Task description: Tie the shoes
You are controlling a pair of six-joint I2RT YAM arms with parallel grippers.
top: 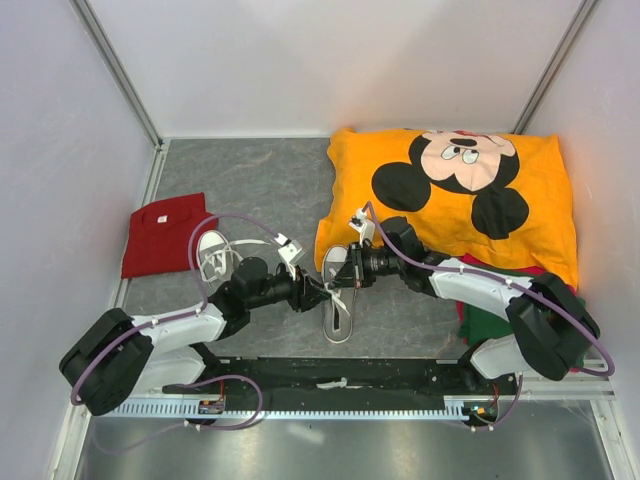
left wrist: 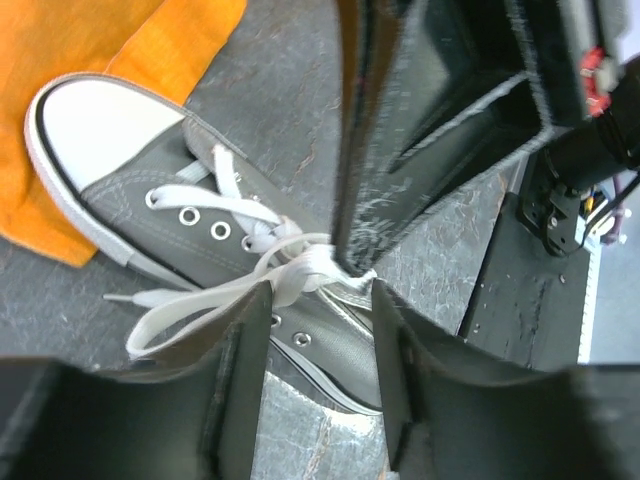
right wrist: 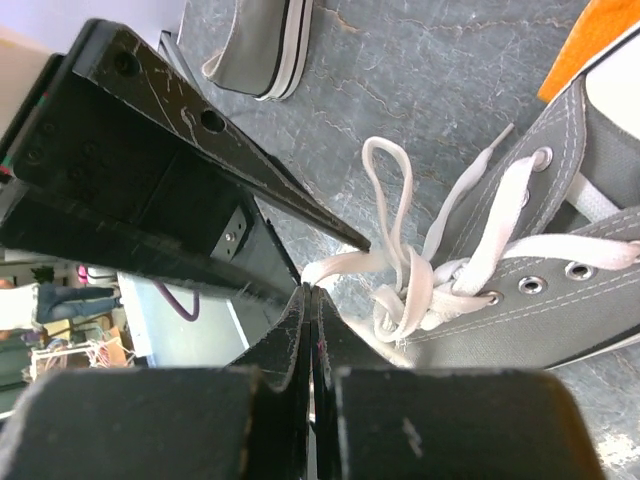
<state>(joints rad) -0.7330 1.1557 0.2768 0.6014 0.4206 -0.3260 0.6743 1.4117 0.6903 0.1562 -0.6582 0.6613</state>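
**Grey canvas low-top sneaker w/ white rubber toe cap point(top: 337, 312): knot area, both arms at work**

Fig. legend. At centre of the grey marbled table point(top: 250, 180), btwn the two arms, the sneaker is sitting upright on its sole. Its toe cap is pointing away from the arm bases and overlapping the near edge of an orange pillow w/ Mickey Mouse print point(top: 455, 200).

From the right, the right gripper point(right wrist: 310, 292) is reaching in w/ jaws clenched on a strand of the long white lace point(right wrist: 335, 268), just beside the eyelets. That strand is running out from the tips into a loose tangle over the tongue.

From the opp. side, the left gripper point(left wrist: 318, 295) is hovering w/ fingers standing apart and nothing clamped. The pinched strand is passing btwn them, and a slack loop is lying alongside one finger point(left wrist: 245, 340). Tips of the two grippers are sitting v. close together, approx. over the sneaker's mid-section.

Well apart to the left, the second sneaker point(top: 212, 250) of the pair is resting w/ its lace spread loose, just beside a folded dark red cloth point(top: 165, 232). A green cloth point(top: 488, 322) is lying under the right arm, near the pillow's near-right corner.
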